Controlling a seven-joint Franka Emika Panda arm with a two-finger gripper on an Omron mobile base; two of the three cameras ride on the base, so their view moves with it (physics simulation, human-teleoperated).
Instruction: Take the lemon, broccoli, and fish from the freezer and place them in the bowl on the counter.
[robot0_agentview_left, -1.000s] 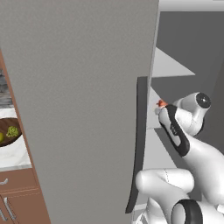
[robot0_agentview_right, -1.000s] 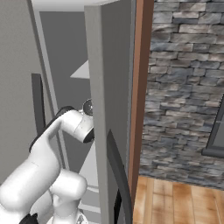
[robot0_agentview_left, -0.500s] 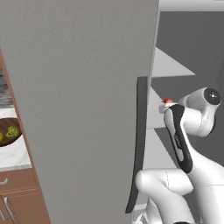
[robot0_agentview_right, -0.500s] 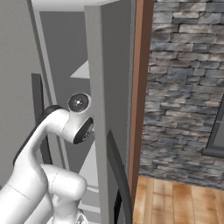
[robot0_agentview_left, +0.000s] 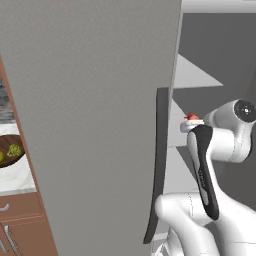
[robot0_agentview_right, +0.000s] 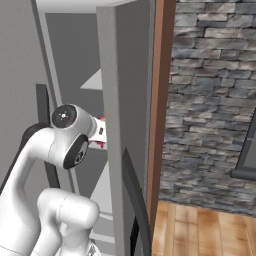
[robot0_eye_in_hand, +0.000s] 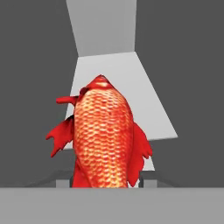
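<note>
The fish (robot0_eye_in_hand: 103, 138) filled the middle of the hand view, its red-orange scaled body rising from the bottom edge between the finger tips, fins spread to either side; the gripper (robot0_eye_in_hand: 106, 181) was pinching it, the tips themselves showing on either side of the body; beyond it lay a white shelf (robot0_eye_in_hand: 109, 74) against the dark grey inside of the freezer (robot0_agentview_left: 95, 110). In the left base view the white arm (robot0_agentview_left: 220, 145) reached in past the edge of the open grey door, beside the long dark handle (robot0_agentview_left: 157, 165), and a small red bit of the fish showed at the hand, in front of the shelves; in the right base view the same red showed just beside the door's edge, at the wrist. At the far left of the left base view the bowl (robot0_agentview_left: 7, 144) sat on the counter (robot0_agentview_left: 15, 177), with the broccoli (robot0_agentview_left: 14, 149) inside it and a sliver of the yellow lemon (robot0_agentview_left: 1, 156) at the frame edge, also in the bowl. A stone wall (robot0_agentview_right: 210, 90) and wooden floor (robot0_agentview_right: 200, 227) stood to the right of the freezer. No writing, brand or label could be read anywhere.
</note>
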